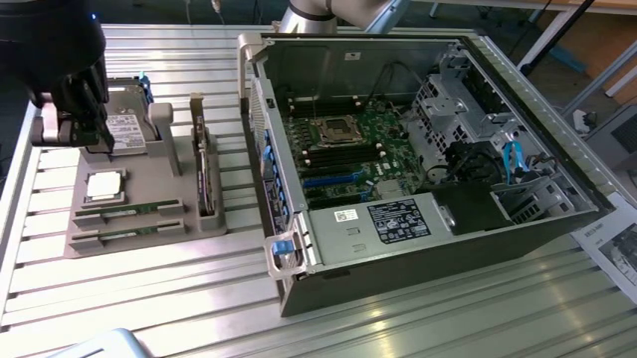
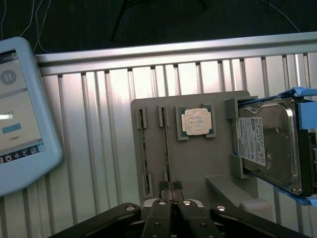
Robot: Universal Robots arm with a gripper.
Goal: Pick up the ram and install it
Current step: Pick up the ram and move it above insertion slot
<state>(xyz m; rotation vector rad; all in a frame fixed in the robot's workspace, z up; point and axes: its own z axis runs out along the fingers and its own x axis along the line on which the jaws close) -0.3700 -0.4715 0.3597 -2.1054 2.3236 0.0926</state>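
Note:
Two green ram sticks (image 1: 130,212) (image 1: 127,232) lie on edge in slots of a grey holder tray (image 1: 149,194) at the exterior view's left. The wrist view looks down on them as thin strips (image 2: 143,148) (image 2: 166,148). My black gripper (image 1: 71,123) hangs above the tray's far end, by the hard drive (image 1: 127,127). Its fingertips (image 2: 165,187) are pressed together, shut and holding nothing, and my gripper (image 2: 171,188) lines up with one end of a ram stick. The open computer case (image 1: 497,216) shows its motherboard (image 1: 348,149).
The tray also holds a square silver processor (image 1: 104,185) (image 2: 196,121), an upright dark expansion card (image 1: 204,171) and the hard drive (image 2: 267,144). A pale blue tablet (image 2: 20,114) lies on the ribbed metal table (image 1: 149,298). Papers (image 1: 612,246) sit at the right edge.

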